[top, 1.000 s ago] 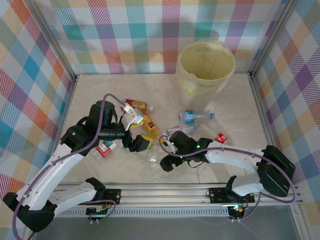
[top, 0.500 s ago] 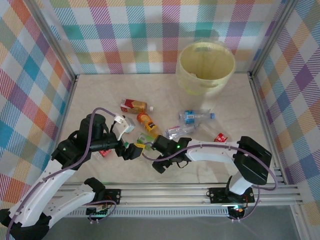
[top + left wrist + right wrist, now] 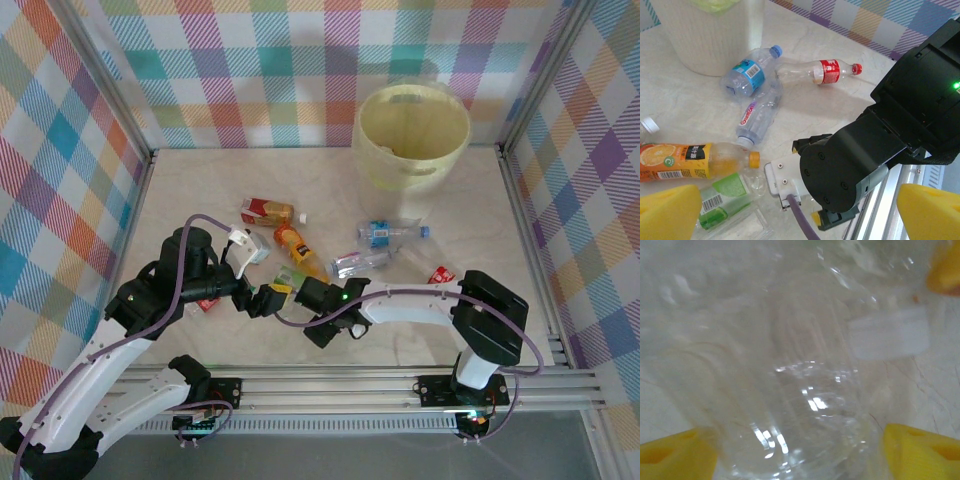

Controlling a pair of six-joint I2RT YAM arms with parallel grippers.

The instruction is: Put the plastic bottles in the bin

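On the table in the top view, several plastic bottles [image 3: 385, 232] lie loose, well short of the bin [image 3: 400, 172] (most work remains). Left wrist: left gripper [image 3: 800, 212] gapes wide, empty. Right wrist: right gripper [image 3: 797, 450] straddles a clear crushed bottle [image 3: 790, 380], not yet clamped.
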